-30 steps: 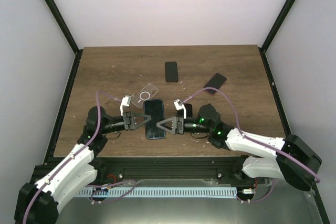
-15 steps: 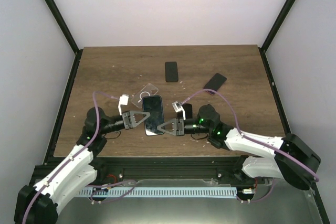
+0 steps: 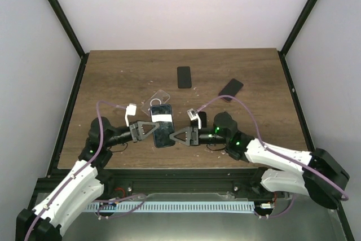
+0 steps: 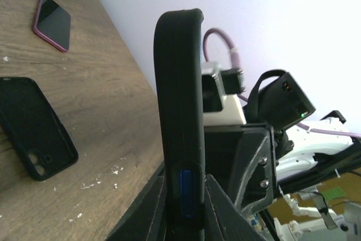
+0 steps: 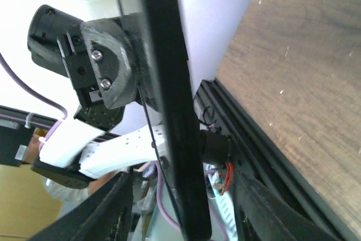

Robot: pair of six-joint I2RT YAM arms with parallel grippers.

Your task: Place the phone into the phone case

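A dark phone (image 3: 163,130) with a blue side button is held screen up between both grippers, above the near middle of the table. My left gripper (image 3: 149,130) is shut on it; in the left wrist view the phone (image 4: 180,83) is seen edge-on between that gripper's (image 4: 185,180) closed jaws. My right gripper (image 3: 179,135) is open. In the right wrist view its fingers (image 5: 119,207) stand wide on either side of the phone's edge (image 5: 163,55) without touching it. A clear phone case (image 3: 159,97) lies flat just beyond the phone.
A black phone case (image 3: 184,76) lies at mid-table; it also shows in the left wrist view (image 4: 36,134). A purple-rimmed phone (image 3: 231,88) lies to its right, and shows in the left wrist view (image 4: 53,22). The table's front rail (image 5: 265,156) is close below the grippers.
The phone lay flat between the two grippers; now it is still screen up, shifted slightly toward the clear case. The left gripper has turned and moved with it.
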